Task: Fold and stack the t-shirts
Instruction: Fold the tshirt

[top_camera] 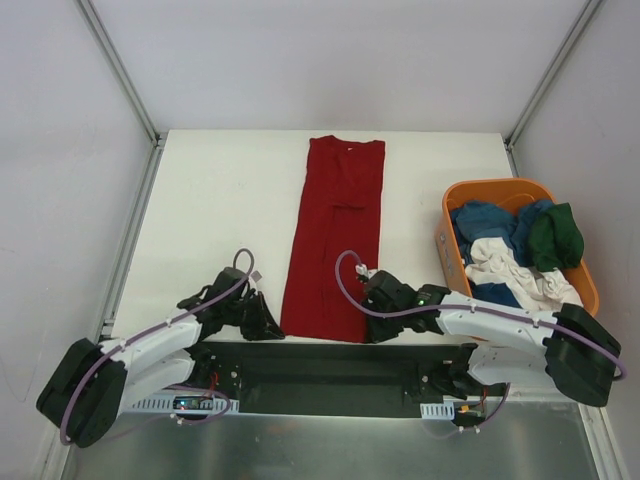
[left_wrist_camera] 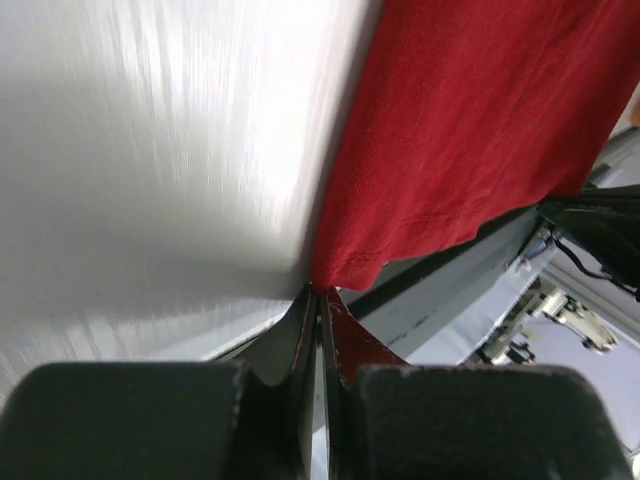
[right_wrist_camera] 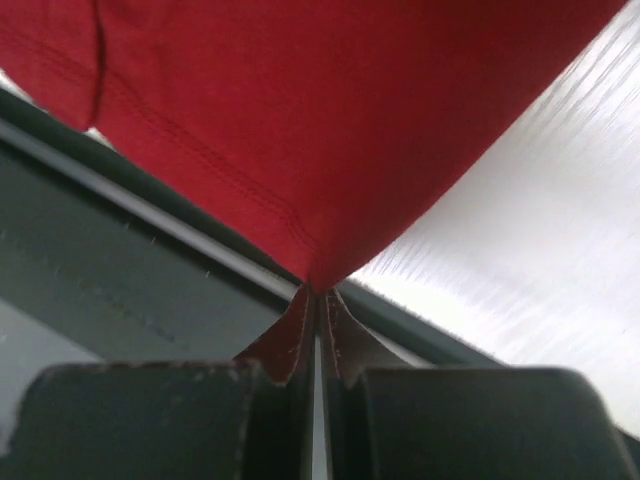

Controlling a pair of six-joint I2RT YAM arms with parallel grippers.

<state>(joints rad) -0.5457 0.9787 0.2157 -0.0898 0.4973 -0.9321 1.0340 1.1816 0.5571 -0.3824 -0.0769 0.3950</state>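
My left gripper (top_camera: 272, 328) and right gripper (top_camera: 368, 324) each clamp a bottom corner of the dark red t-shirt (top_camera: 335, 235), whose long axis runs up the frame's centre, away from both arms equally.

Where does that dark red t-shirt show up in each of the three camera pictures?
Top external: the dark red t-shirt lies lengthwise in the middle of the white table.
Left wrist: the t-shirt fills the upper right, a corner pinched at bottom centre.
Right wrist: it fills the top, a corner pinched at bottom centre.
Shared landmark: the white table.
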